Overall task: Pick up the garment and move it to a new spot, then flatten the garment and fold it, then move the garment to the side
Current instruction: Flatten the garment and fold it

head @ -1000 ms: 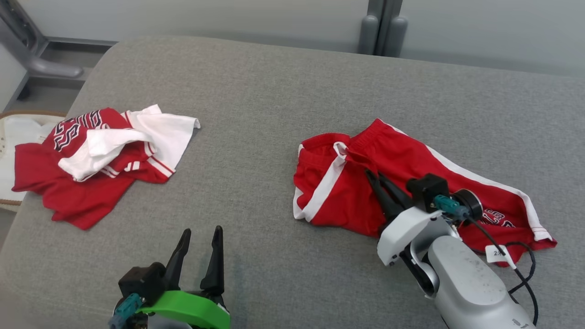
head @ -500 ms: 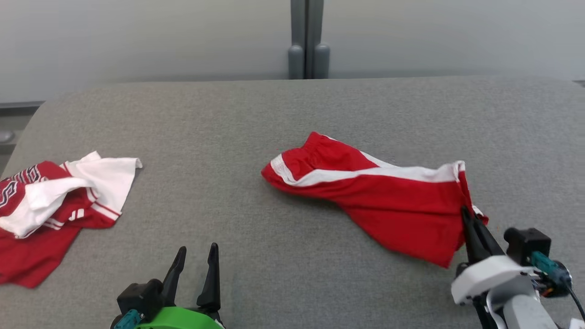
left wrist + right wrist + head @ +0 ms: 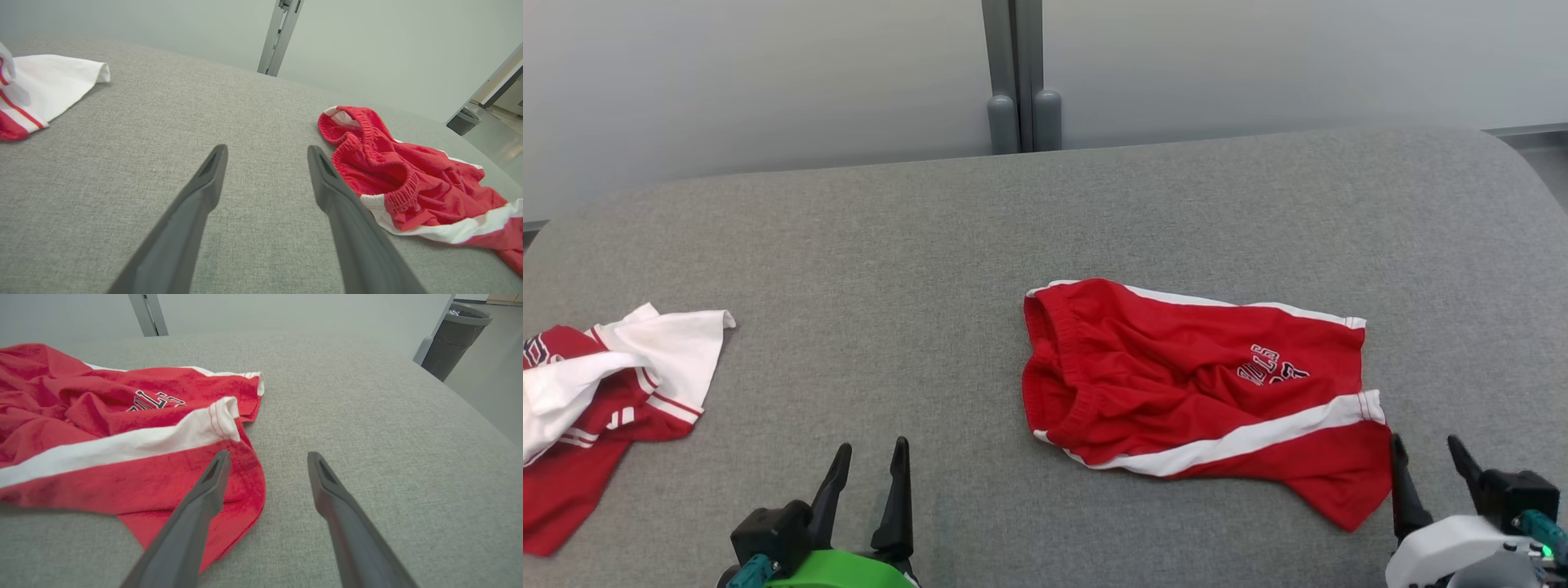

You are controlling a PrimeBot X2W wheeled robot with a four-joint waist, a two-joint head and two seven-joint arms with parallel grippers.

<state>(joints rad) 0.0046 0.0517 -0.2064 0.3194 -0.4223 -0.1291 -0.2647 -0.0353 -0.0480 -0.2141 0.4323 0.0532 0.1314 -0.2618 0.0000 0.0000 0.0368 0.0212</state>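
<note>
The garment [image 3: 1192, 392], red shorts with white side stripes and a printed logo, lies rumpled on the grey cushion right of centre. Its waistband [image 3: 367, 134] faces left and its leg hems [image 3: 229, 412] face right. My right gripper [image 3: 1427, 445] stands open at the lower right, just off the shorts' near right corner, with nothing between its fingers [image 3: 204, 498]. My left gripper [image 3: 870, 451] is open at the lower left, over bare cushion, well left of the shorts' waistband.
A second red and white garment [image 3: 605, 384] lies bunched at the cushion's left edge. The grey cushion [image 3: 890, 269] ends at a pale wall with a grey post [image 3: 1013, 73] behind. A dark bin [image 3: 453, 335] stands on the floor beyond the right edge.
My right gripper has let go of the shorts and opened; the shorts now lie spread on the cushion. The head camera has turned, shifting the whole view. The left gripper stays open.
</note>
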